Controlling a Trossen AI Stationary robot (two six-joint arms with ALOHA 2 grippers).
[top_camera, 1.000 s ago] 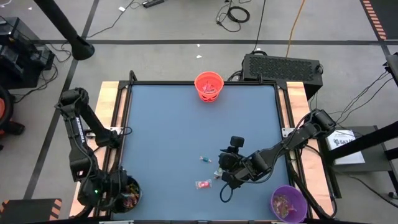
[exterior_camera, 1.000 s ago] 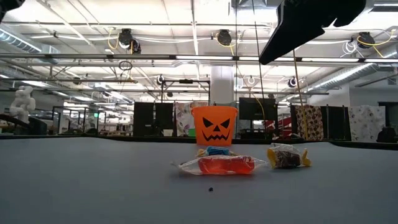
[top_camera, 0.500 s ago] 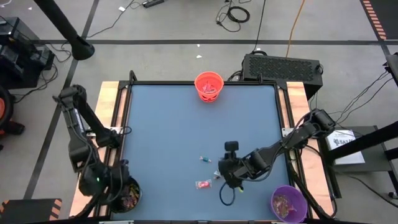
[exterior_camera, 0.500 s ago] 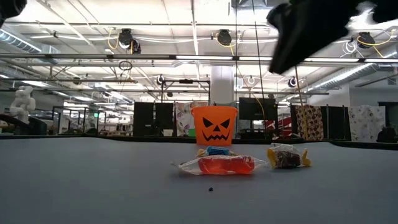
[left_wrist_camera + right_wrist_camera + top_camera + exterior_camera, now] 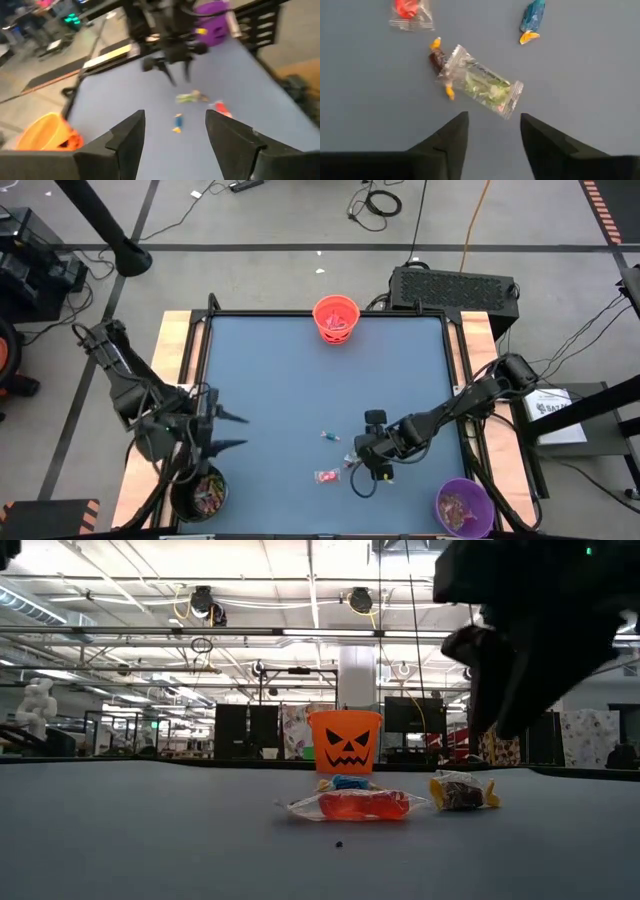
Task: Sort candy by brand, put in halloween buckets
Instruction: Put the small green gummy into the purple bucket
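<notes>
Several small wrapped candies lie on the blue table [image 5: 270, 380]: a green one in a clear wrapper [image 5: 480, 82], a brown one with yellow ends [image 5: 440, 62] touching it, a red one [image 5: 410, 12] and a blue one [image 5: 532, 17]. My right gripper [image 5: 494, 135] hovers open just above the green candy, pointing steeply down. My left gripper [image 5: 232, 431] stands open in the air over the table's left edge, nothing between its fingers. The orange bucket [image 5: 336, 318] stands at the far edge, the black bucket [image 5: 200, 492] near left, the purple bucket [image 5: 463, 505] near right.
All three buckets hold candy. A wooden border [image 5: 178, 360] frames the table on the left and right. A black box [image 5: 455, 287] sits beyond the far right corner. The table's middle and far left are bare blue surface.
My left gripper has risen from over the black bucket and swung toward the far edge and inward over the table's left side, rolling as it went. My right gripper has tipped further down and sunk toward the green candy. The candies have stayed where they lay.
</notes>
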